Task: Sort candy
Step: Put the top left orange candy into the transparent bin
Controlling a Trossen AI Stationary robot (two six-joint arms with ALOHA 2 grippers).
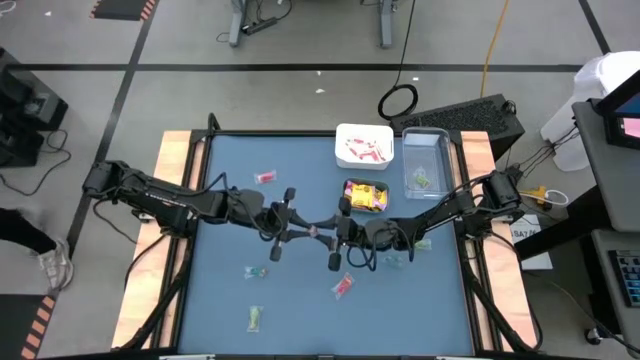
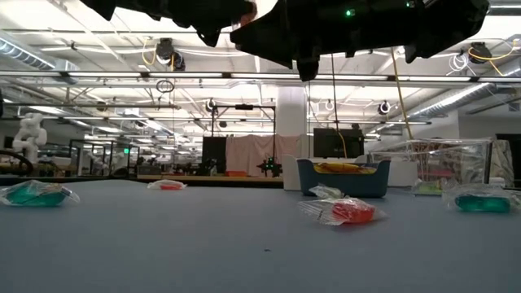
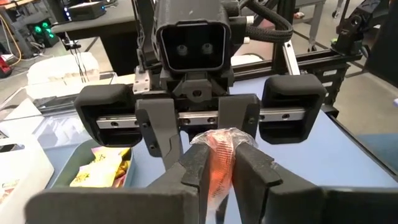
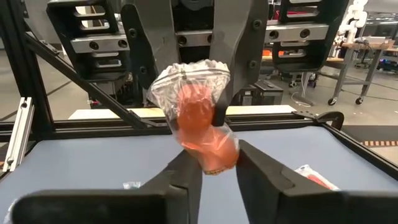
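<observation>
Around the teal bin (image 1: 366,196) (holding yellow packets), the white container (image 1: 364,146) and clear container (image 1: 425,160) crowd the far side. Both grippers meet just in front, blocking passage. Beyond them, open blue tabletop (image 1: 300,300) holds scattered candies.

The bench (image 1: 300,290), blue-topped with pale wooden side strips, is carrying three containers along its far right part: a white one (image 1: 364,146), a clear one (image 1: 425,163) beside it, and a teal one (image 1: 366,195) holding yellow packets just in front. Loose wrapped sweets are lying scattered: a red one (image 1: 265,177) far left, a red one (image 1: 343,286) and green pieces (image 1: 255,317) nearer the front.
</observation>
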